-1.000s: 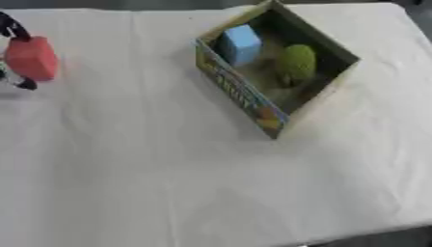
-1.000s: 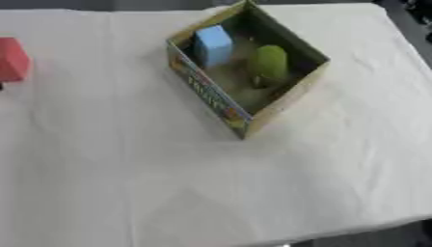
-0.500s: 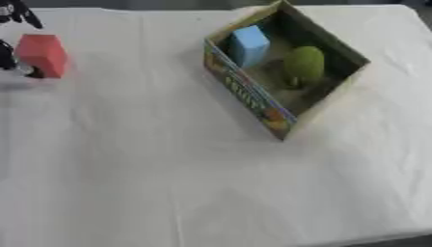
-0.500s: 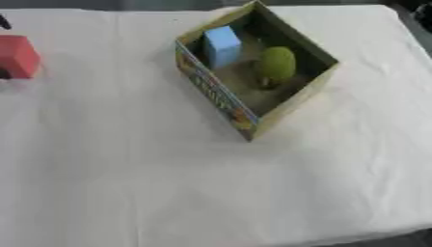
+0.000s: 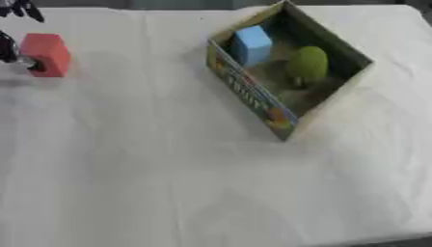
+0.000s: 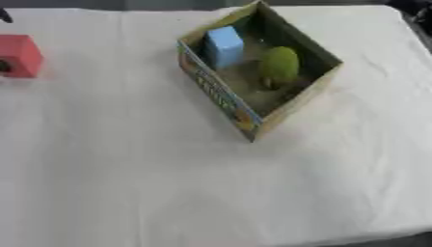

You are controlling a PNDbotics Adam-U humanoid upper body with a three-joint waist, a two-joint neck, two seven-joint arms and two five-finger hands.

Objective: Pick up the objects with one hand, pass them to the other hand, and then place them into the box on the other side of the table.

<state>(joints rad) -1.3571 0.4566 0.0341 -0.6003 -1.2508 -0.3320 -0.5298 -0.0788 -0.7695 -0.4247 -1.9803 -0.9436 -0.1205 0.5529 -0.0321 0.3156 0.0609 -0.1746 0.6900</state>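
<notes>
red block (image 5: pixel 47 54) by left hand (image 5: pixel 12 49), box (image 5: pixel 253 99) w/ 2 objs

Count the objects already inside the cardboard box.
2: a light blue block at the far left of the open cardboard box, and a green rounded object beside it to the right. The walls could hide more.

White-clothed table (image 5: pixel 168 183) — an open box (image 5: pixel 253 99) upper right, a red block (image 5: pixel 47 54) far left.

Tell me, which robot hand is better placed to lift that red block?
The left robot hand, probably. Its dark fingers show at the view's left edge right beside the red foam-like cube, far from the open cardboard box. The right robot hand is not in view.
</notes>
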